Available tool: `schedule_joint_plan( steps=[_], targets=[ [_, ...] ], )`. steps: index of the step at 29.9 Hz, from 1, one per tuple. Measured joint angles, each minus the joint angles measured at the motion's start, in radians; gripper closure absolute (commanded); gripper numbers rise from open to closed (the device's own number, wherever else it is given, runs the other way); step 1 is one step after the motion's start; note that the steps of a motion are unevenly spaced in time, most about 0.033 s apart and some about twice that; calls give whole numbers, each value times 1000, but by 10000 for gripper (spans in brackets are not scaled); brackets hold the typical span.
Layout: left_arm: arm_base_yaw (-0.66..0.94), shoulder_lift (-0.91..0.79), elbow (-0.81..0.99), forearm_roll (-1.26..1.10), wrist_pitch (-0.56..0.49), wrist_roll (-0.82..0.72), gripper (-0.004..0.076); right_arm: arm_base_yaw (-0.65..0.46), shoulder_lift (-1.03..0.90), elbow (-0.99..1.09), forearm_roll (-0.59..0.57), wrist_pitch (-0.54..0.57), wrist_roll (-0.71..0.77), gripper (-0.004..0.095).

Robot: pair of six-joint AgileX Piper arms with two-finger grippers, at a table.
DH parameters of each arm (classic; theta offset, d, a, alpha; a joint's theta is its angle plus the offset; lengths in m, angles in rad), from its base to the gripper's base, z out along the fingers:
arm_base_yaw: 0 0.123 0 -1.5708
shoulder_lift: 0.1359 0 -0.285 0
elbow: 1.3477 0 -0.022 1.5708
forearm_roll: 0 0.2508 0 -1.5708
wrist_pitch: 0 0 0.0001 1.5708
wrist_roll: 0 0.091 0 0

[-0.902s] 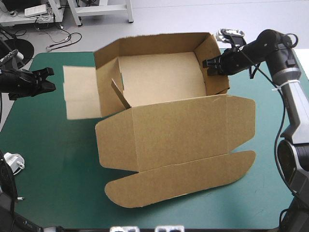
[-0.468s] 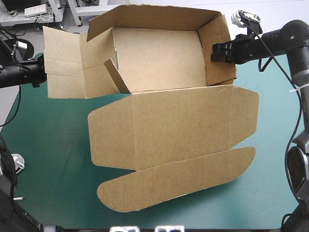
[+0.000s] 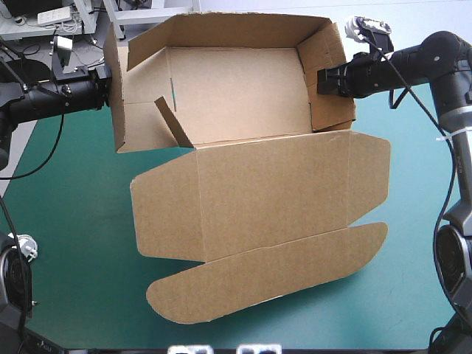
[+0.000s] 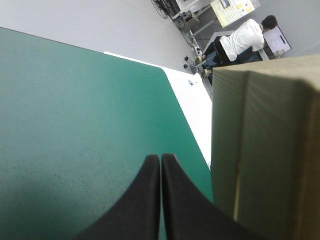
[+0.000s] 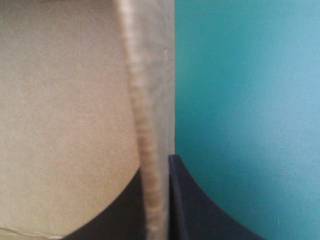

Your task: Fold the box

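We see a brown cut-board box point(image 3: 243, 110) held up above a bench with a teal-green cover point(image 3: 66, 243), toward its far edge. The box's far and right walls stand up around an open tray, but its left side is still folded outward. Its lid point(image 3: 273, 192) hangs open on the near side of the box and ends in a long rounded tuck flap point(image 3: 273, 269). A small inner flap point(image 3: 173, 124) leans loose inside the box's left corner. The left claw point(image 4: 160, 157) has its black fingers pressed together with nothing between them, just outside the box's left side. The right claw point(image 3: 322, 80) is clamped on the upper edge of the box's right wall point(image 3: 328, 110), with the board pinched between its fingers.
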State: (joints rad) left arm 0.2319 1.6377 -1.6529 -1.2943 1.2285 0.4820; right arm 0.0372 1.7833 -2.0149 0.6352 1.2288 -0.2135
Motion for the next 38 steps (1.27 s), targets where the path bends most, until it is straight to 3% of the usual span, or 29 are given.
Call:
schedule_joint_plan(
  steps=[14, 25, 38],
  targets=[
    [-15, -127, 0, 68, 3, -24, 730, 121, 0, 0, -132, -159, 35, 924],
    [-121, -128, 0, 99, 4, -31, 733, 122, 5, 0, -146, -172, 71, 924],
    [-138, -128, 0, 99, 4, -33, 732, 122, 22, 0, -182, -211, 112, 917]
  ],
)
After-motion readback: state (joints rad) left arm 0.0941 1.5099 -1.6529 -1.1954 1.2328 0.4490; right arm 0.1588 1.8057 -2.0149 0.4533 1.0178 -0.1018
